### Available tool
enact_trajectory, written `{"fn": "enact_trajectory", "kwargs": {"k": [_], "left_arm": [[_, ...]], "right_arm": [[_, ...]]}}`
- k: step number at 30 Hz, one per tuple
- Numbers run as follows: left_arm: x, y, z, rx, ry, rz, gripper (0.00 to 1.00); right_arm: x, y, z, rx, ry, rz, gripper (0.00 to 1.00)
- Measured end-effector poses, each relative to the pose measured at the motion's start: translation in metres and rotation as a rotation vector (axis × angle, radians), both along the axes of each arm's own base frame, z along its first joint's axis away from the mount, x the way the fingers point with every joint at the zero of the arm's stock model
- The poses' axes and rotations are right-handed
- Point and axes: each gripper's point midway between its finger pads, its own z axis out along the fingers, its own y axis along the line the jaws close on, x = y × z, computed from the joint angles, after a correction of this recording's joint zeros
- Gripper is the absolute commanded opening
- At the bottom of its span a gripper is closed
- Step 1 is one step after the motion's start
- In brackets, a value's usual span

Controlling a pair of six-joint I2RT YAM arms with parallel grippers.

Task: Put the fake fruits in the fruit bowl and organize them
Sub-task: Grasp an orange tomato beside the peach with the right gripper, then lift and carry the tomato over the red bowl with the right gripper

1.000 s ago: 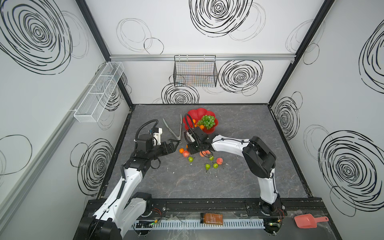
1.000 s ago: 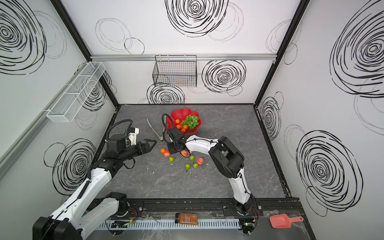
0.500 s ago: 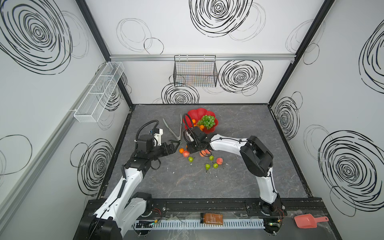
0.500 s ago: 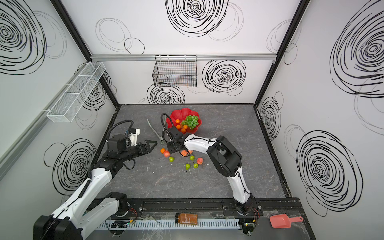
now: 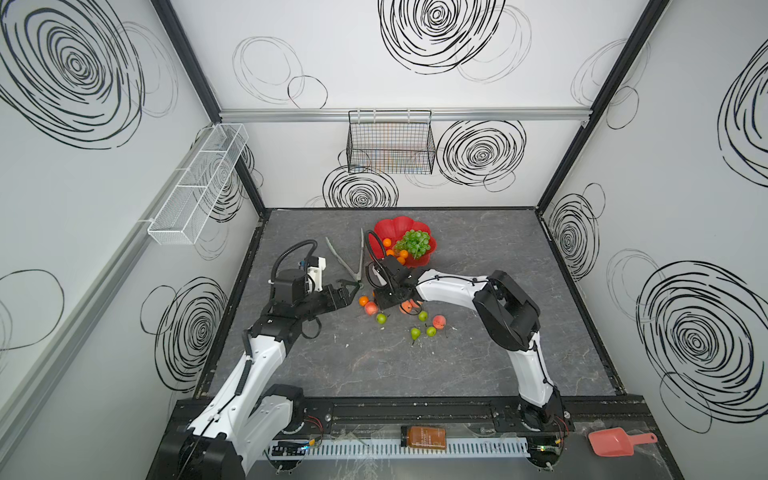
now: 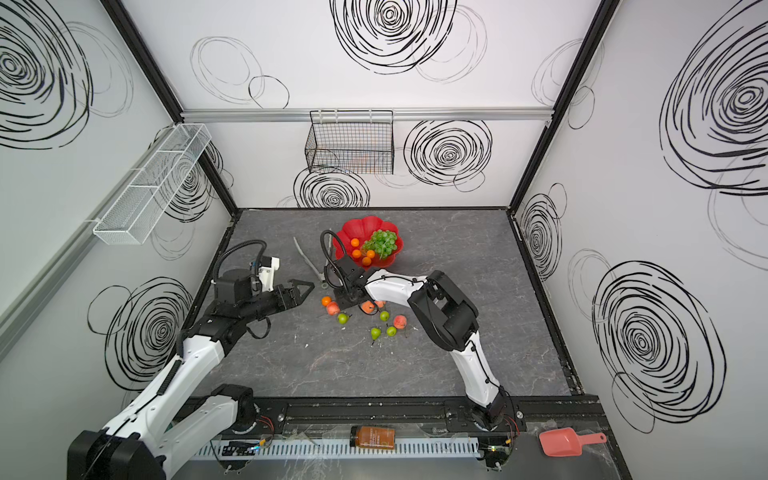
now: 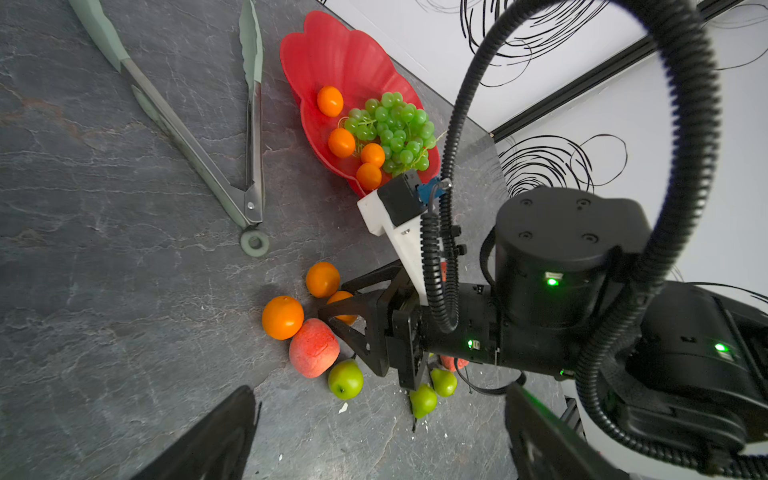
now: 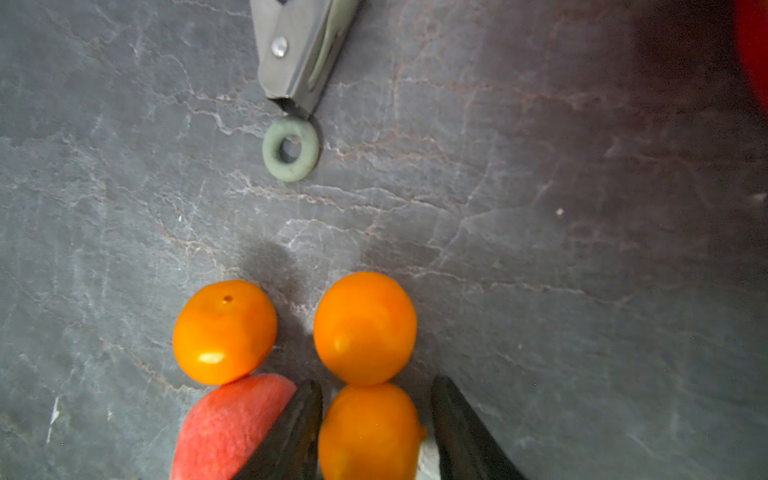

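Held the right jaws partly open around one tangerine (image 8: pixel 368 432), low over the worktop (image 5: pixel 374 374); barely moved in the past second.

Shifted only the right arm (image 5: pixel 453 289) a touch toward the left arm's side, with the jaw gap unchanged, so judged the grasp as not yet made and the lift as not yet begun. Kept the left jaws spread wide and empty, aimed at the same cluster from the opposite side. Left the fruit bowl (image 5: pixel 388 228) well beyond the right jaws' tips, already carrying the grapes (image 5: pixel 412 243) and four tangerines (image 7: pixel 341 142). Rested one right jaw's outer face against a peach (image 8: pixel 224 424), as far as visible. Had two loose tangerines (image 8: pixel 224 332) just ahead of the tips, the nearer seemingly touching the one between the jaws.
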Motion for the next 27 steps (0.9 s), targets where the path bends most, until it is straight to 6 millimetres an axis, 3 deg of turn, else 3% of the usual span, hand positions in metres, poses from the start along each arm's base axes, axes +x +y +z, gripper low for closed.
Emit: {"fn": "enact_trajectory", "kwargs": {"k": [13, 19, 27], "left_arm": [[0.001, 0.0, 0.001, -0.002, -0.004, 0.0, 0.96], [0.001, -0.002, 0.0, -0.009, 0.0, -0.007, 0.96], [-0.006, -0.02, 0.002, -0.011, -0.008, -0.063, 0.96]], "right_arm": [[-0.001, -0.001, -0.001, -0.002, 0.0, -0.001, 0.42], [-0.01, -0.013, 0.001, -0.013, 0.005, -0.004, 0.4], [-0.018, -0.022, 0.042, 0.042, -0.043, -0.012, 0.39]]}}
